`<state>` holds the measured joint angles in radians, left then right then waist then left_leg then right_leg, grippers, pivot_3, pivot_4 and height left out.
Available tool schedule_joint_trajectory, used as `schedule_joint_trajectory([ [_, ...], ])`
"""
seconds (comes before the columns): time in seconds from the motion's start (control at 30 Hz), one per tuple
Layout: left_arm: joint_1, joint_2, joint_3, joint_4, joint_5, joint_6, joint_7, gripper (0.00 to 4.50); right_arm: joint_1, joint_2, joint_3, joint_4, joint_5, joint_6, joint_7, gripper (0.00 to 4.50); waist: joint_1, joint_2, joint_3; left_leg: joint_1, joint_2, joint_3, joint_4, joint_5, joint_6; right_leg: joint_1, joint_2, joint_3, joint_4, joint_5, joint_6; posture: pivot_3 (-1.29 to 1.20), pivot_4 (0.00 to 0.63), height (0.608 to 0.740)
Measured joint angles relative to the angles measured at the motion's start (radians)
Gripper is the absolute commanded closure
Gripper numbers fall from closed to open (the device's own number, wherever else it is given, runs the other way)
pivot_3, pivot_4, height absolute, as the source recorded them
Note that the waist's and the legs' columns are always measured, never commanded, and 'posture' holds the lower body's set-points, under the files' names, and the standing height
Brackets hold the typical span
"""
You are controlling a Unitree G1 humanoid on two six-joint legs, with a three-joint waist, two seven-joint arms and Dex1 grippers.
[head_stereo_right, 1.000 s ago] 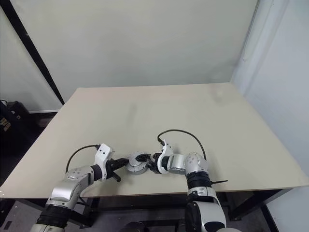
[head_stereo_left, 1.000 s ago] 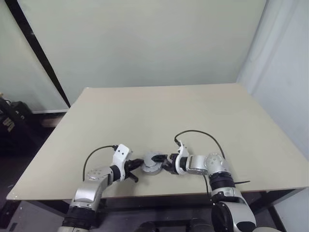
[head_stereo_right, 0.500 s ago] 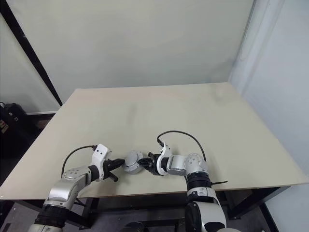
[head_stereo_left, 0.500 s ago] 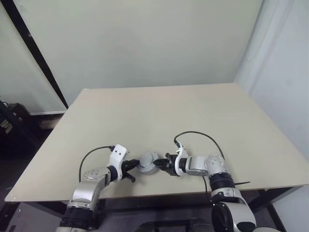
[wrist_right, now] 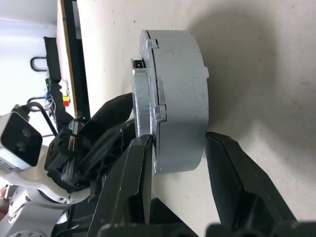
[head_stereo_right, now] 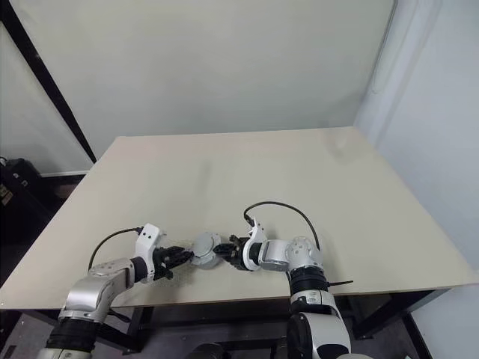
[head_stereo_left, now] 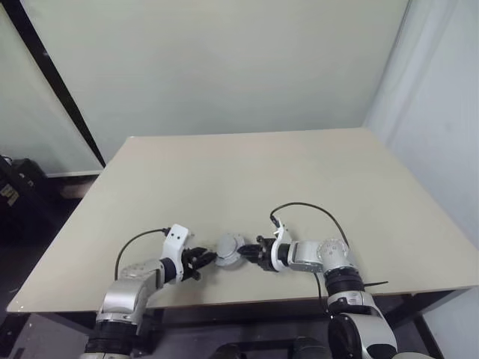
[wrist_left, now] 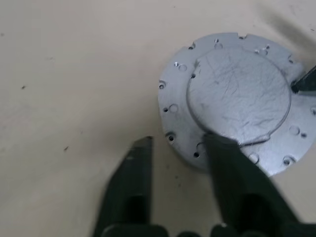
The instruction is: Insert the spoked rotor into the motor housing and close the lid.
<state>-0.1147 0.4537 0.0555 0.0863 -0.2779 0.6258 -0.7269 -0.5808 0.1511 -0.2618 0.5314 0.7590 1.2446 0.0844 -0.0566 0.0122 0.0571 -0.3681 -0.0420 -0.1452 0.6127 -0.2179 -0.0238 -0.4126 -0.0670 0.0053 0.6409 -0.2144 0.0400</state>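
One stiff, slick metal housing (wrist_right: 173,98), lid (wrist_left: 237,96) on: right claw (wrist_right: 175,148) clamped across its rim, left claw (wrist_left: 175,148) apart.

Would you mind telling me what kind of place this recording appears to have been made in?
Probably a plain indoor robot test room, not a factory line. A bare beige table stands before blank pale walls, and the only workpiece on it is the closed motor housing, near the table's front edge.

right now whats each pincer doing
Left pincer: open, one finger over the lid's edge, gripping nothing.
Right pincer: shut on the motor housing, lid in place.
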Motion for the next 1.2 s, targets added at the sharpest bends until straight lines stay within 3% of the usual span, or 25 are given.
schedule_joint_trajectory([
  [0.13,0.006,0.020,0.084,-0.083,-0.096,0.060,-0.012,0.03,0.001,0.000,0.012,-0.013,0.019,0.012,0.005,3.17,-0.006,0.000,0.000,-0.005,0.001,-0.001,0.000,0.000,0.000,-0.005,0.001,0.000,0.001,0.000,0.000,0.00,0.000,0.740],
  [0.33,0.029,0.019,0.191,-0.158,-0.189,0.135,0.035,0.00,0.006,0.000,0.018,-0.029,0.039,0.030,0.007,3.18,-0.018,-0.001,0.000,-0.010,-0.001,0.000,-0.001,-0.001,0.002,-0.009,0.001,0.003,0.001,0.003,0.002,0.00,0.000,0.740],
  [1.2,0.034,-0.111,0.310,-0.152,-0.464,0.252,0.160,0.00,0.044,0.006,-0.083,-0.152,0.233,0.086,-0.030,3.20,-0.018,-0.003,0.001,-0.010,-0.001,0.002,0.002,-0.001,0.003,-0.009,0.004,0.006,0.001,0.004,0.000,0.00,0.000,0.740],
])
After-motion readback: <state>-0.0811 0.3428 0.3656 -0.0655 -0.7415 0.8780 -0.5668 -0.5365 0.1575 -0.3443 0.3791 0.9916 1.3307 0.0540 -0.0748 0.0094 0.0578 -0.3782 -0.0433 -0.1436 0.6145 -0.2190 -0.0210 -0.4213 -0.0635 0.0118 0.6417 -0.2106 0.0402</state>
